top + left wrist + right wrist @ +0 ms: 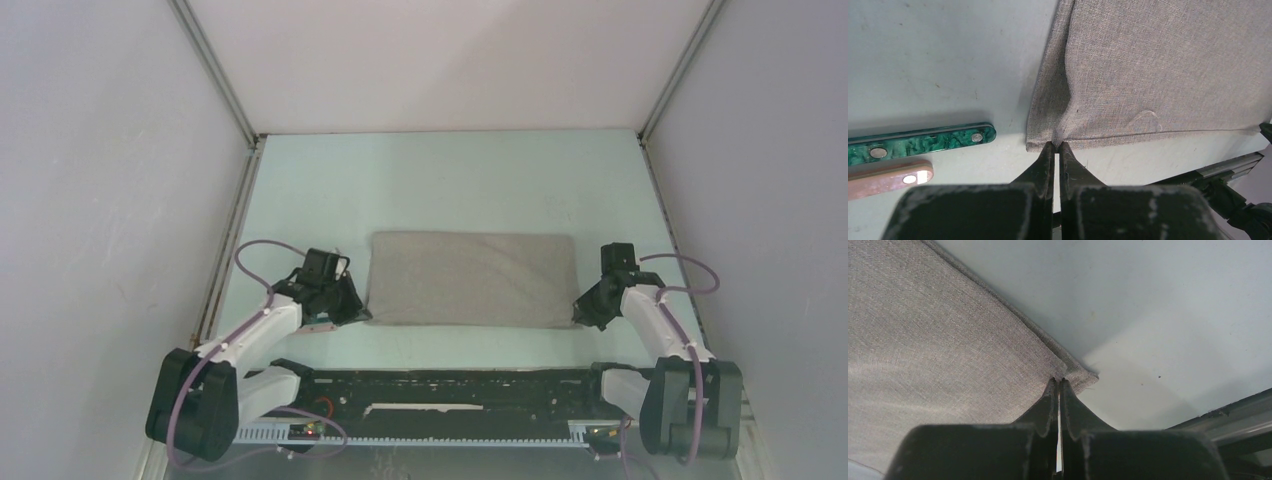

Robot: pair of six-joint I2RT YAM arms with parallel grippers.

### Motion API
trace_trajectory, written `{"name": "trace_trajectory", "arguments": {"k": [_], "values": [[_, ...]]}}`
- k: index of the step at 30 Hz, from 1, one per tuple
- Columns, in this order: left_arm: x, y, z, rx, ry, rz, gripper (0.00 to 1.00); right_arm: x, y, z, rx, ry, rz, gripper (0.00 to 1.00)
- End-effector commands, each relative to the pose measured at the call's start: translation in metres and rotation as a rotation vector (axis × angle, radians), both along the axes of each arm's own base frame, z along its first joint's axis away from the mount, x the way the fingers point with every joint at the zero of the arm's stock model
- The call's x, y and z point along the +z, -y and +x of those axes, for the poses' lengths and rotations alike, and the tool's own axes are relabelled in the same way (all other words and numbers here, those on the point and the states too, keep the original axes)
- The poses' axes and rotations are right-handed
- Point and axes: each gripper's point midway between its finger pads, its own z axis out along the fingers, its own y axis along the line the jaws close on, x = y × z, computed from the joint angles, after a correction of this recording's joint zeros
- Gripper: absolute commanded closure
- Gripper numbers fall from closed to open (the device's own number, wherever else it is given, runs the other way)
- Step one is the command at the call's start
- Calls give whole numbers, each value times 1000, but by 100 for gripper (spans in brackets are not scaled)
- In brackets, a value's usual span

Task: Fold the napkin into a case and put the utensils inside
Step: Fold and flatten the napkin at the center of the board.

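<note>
Rail (450, 385) runs black along the near edge of the desk (450, 180), an arm base at each end, and just beyond it we've got two pinches going at once. Left fingers (1047, 154) are squeezed all but together on the near-left corner of the napkin (470, 278). The tips bite right at the hem, and a little ridge of cloth puckers up from them. Right fingers (1049, 392) mirror that at the near-right corner, closed to a sliver and nipping the doubled edge, where two layers of grey cloth show one over the other.

Off to the left of that near-left corner, two handles lie side by side on the desk. The pinkish handle (888, 178) is the nearer one, and the marbled green handle (923, 143) sits just past it. The green one's rounded end stops a little short of the cloth. Their business ends run out of the wrist view, so I can't tell what they are.

The napkin itself lies as a wide rectangle, long sides parallel to the near edge. It is centred between the left and right edges and sits in the near half of the desk. Pale walls (440, 60) close off the far edge.
</note>
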Motion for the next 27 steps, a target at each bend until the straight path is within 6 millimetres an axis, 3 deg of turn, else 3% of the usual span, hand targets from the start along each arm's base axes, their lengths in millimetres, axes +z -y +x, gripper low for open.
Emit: {"name": "trace_trajectory", "arguments": {"k": [1, 9, 27], "values": [[-4, -8, -3, 34, -8, 40, 100, 0, 11, -1, -37, 2, -62, 100], [-15, -8, -7, 40, -36, 36, 100, -6, 13, 1, -26, -14, -74, 100], [-14, -11, -5, 55, -20, 49, 100, -5, 9, 11, 3, 30, -55, 98]]}}
